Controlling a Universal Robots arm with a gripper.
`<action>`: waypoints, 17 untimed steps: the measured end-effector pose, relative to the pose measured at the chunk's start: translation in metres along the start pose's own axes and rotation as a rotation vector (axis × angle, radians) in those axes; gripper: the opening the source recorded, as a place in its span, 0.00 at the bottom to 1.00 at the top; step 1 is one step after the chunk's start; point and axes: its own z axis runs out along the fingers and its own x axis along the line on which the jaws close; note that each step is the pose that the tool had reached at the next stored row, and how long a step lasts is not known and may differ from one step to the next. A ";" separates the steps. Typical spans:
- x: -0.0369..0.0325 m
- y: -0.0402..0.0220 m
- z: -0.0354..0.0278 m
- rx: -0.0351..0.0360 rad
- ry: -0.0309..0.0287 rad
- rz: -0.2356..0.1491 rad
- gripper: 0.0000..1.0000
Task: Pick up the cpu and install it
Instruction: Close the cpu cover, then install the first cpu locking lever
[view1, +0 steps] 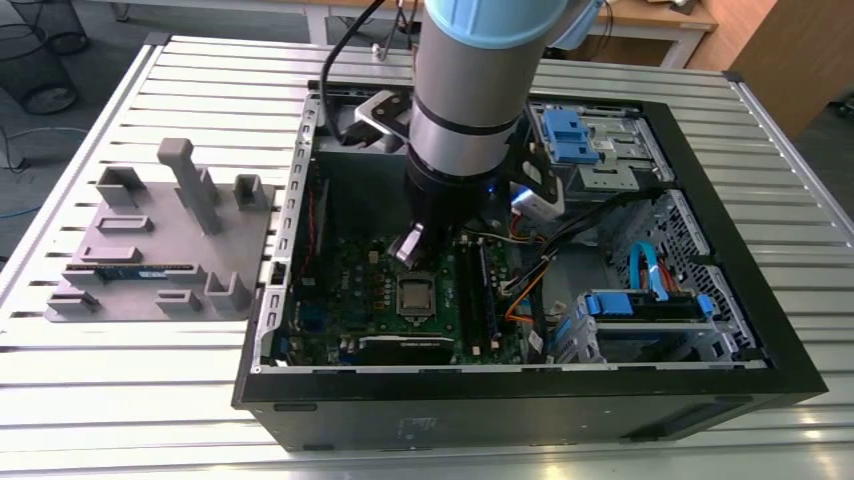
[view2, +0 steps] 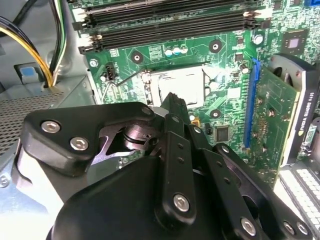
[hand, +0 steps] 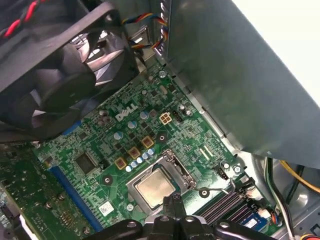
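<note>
- Black gripper linkage is lying closest to the lens in both wrist views, its fingertips converging to a narrow point just short of the socket; in the first wrist view the gripper tips are appearing pressed together with nothing visible between them.
- Beyond the tips, the cpu is lying flat inside the socket frame on the green motherboard, its pale metal top facing up; in the second wrist view the cpu is sitting squarely within the frame.
- In the exterior view, the arm is reaching down into the open computer case, with the gripper hanging just above the cpu, near but apparently not touching.
- Judged progress: placement seems done, since the chip is already resting in its seat; whether the retention frame is latched cannot be told.
- On the exterior view's left, a grey parts fixture is standing on the slatted table, well apart from the case.
</note>
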 end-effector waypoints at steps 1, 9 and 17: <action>0.0009 0.0000 0.0001 0.0010 -0.0009 0.000 0.11; 0.0024 0.0000 0.0006 0.0026 -0.0030 -0.001 0.11; 0.0024 0.0000 0.0019 0.0029 -0.0032 -0.001 0.11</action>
